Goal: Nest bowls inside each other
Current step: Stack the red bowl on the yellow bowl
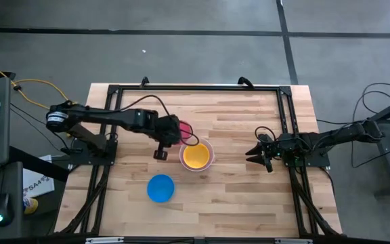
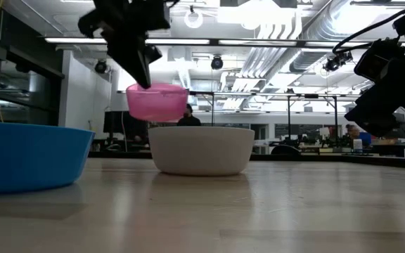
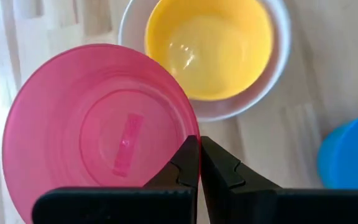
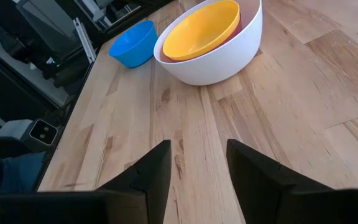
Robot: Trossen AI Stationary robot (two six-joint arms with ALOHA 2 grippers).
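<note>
**Pink bowl in my left claw, just beside the stack**

Nearest the table's (image 1: 249, 196) front edge sits the blue bowl (image 1: 160, 188), alone on the wood, left of centre and well apart from my right claw. It stands upright and nothing touches it.

Farther in, near the middle of the table, stands the white bowl (image 1: 208, 161). The yellow bowl (image 1: 196, 156) lies nested inside it, a little tilted, its rim staying below the white rim all round. A sliver of darker colour shows under the yellow one, between it and the white wall; I cannot tell what that is.

Just to the left of that stack and a little farther back is my left claw (image 3: 199, 155), pinched closed on the rim of the pink bowl (image 1: 183, 130). The bowl is lifted clear of the table, hanging beside and above the white rim, not touching it. Its mouth faces up, only slightly tipped. My fingers (image 3: 225, 169) meet tight on its wall.

To the right, about level with the stack and well apart from it, my right claw (image 1: 257, 155) hovers over bare wood, pointing toward the bowls. Its fingers (image 4: 160, 168) stand spread with nothing between them.
</note>
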